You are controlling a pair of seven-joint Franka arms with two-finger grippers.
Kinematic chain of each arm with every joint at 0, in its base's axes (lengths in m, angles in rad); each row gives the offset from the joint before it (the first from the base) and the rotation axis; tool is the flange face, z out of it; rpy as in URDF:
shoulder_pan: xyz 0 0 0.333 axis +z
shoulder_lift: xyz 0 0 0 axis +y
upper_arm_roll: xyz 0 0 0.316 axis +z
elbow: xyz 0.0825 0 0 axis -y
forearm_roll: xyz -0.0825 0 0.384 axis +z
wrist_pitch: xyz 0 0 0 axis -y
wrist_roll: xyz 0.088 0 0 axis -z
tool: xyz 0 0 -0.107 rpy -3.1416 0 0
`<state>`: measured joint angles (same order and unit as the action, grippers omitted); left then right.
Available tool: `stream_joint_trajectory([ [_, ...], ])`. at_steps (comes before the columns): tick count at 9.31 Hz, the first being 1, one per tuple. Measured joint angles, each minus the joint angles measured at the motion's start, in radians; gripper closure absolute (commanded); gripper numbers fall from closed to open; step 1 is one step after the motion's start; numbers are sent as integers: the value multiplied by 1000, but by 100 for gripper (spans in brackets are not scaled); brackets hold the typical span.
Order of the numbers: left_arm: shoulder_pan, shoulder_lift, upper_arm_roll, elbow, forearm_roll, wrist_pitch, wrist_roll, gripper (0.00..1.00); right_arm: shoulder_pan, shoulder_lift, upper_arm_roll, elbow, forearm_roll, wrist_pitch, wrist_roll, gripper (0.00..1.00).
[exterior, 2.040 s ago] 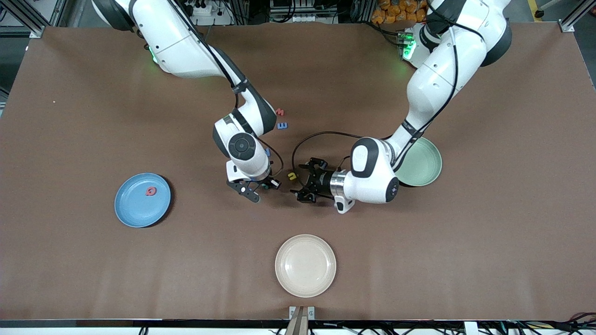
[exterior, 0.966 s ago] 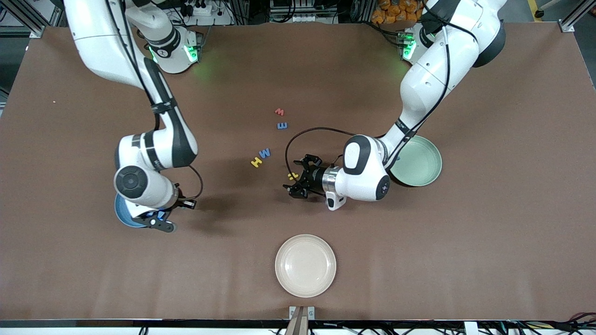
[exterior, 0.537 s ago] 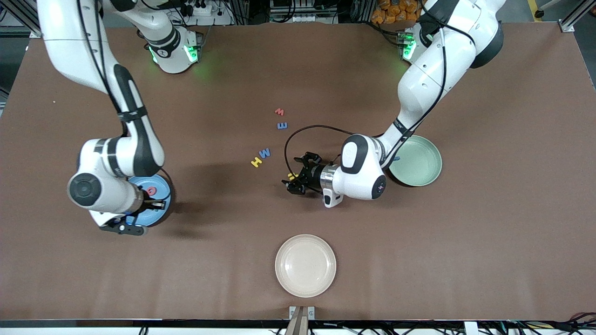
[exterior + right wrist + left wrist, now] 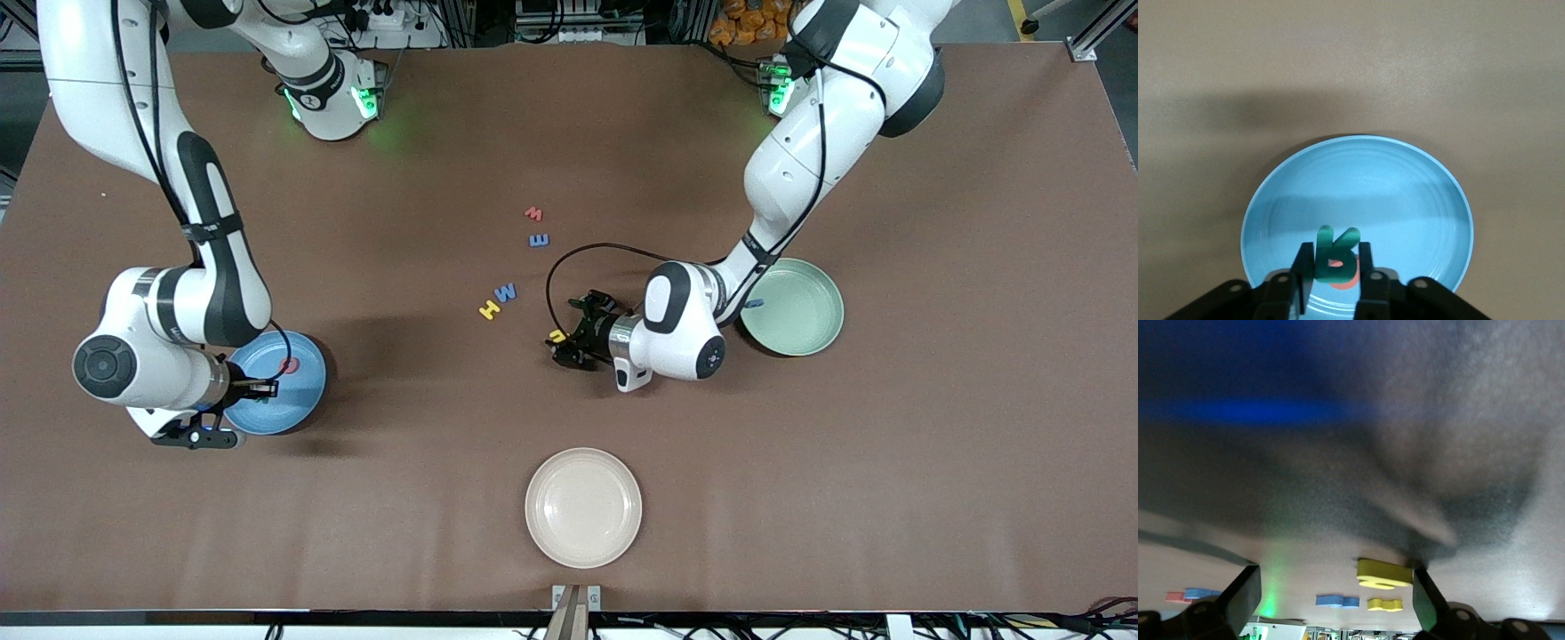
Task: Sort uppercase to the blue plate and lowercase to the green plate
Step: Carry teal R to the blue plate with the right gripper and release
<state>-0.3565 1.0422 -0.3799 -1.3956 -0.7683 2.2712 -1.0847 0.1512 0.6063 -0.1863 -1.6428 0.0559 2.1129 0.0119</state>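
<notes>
From here I read only foam letters: yellow H (image 4: pixel 488 310) touching blue W (image 4: pixel 506 292), both near the middle of the table.

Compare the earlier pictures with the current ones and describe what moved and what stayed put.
The right gripper swung from the middle of the table to over the blue plate, carrying the teal R. The left gripper, open, edged down around the yellow lowercase letter. The red Q on the blue plate, the H, W, the two small letters, the green plate and the cream plate stayed put.
</notes>
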Motion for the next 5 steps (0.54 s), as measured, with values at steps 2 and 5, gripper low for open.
stream_joint_trajectory([
  [2,-1,0,1,1,0,-2,0,14,1,0,6,0,1,1,0,0],
  [5,-1,0,8,14,-1,-10,-8,49,4,0,11,14,1,1,0,0],
])
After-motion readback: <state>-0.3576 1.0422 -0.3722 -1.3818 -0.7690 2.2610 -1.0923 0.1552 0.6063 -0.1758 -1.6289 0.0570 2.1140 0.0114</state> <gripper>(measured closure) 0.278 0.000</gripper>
